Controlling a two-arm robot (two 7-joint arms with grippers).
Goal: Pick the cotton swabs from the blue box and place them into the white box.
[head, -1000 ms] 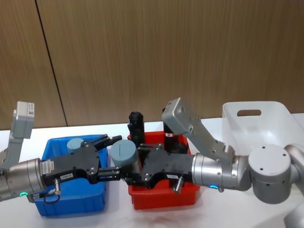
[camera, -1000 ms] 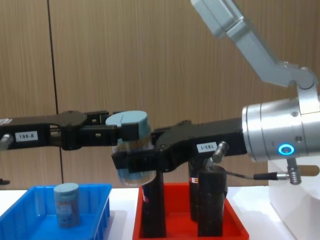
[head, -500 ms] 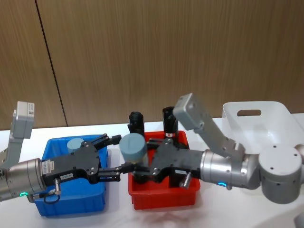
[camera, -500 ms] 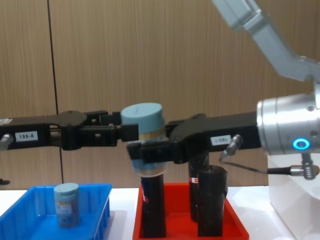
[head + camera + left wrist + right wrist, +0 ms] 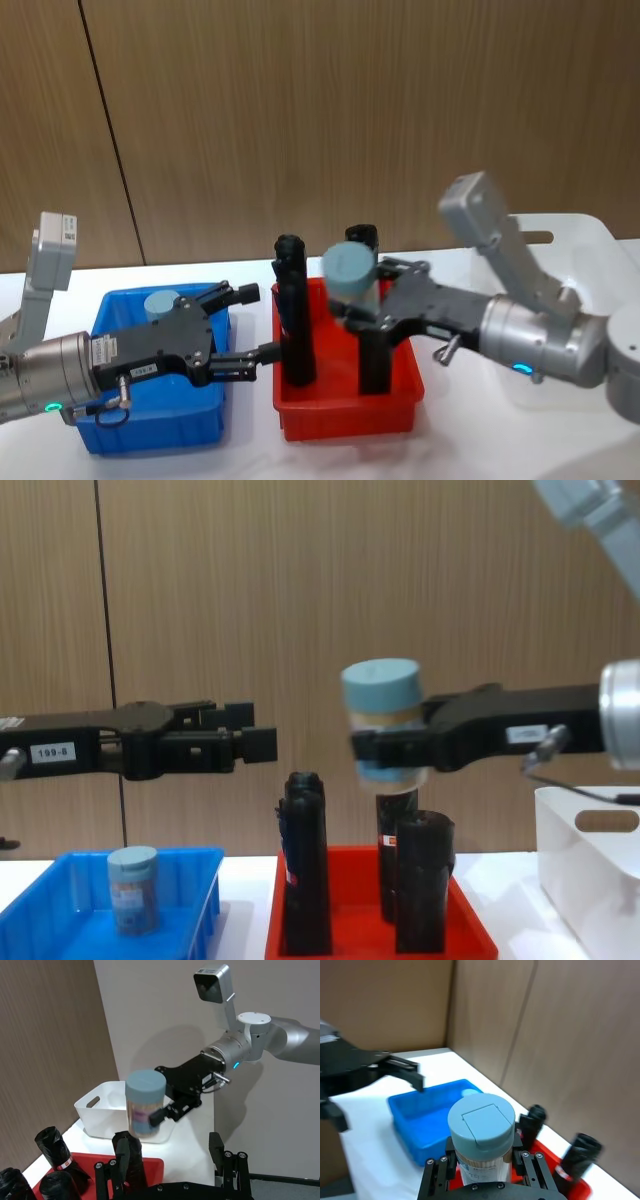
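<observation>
The white box (image 5: 585,226) stood at the far right, with the right arm reaching across in front of it. The red tray (image 5: 345,418) sat in the centre, and the blue box (image 5: 160,432) lay to its left. The right gripper (image 5: 356,300) was clenched on one cotton swab tub (image 5: 349,268), held upright in the air above the red tray. The left gripper (image 5: 254,322) hung released and empty, raised above the gap between the blue box and the red tray. Black rolls (image 5: 293,320) stood upright in the red tray. A second cotton swab tub (image 5: 160,303) stood inside the blue box.

Pale-lidded swab tub (image 5: 350,275) upright, held aloft, second tub (image 5: 160,302) standing in blue box (image 5: 150,430), white box (image 5: 588,236) rightmost
</observation>
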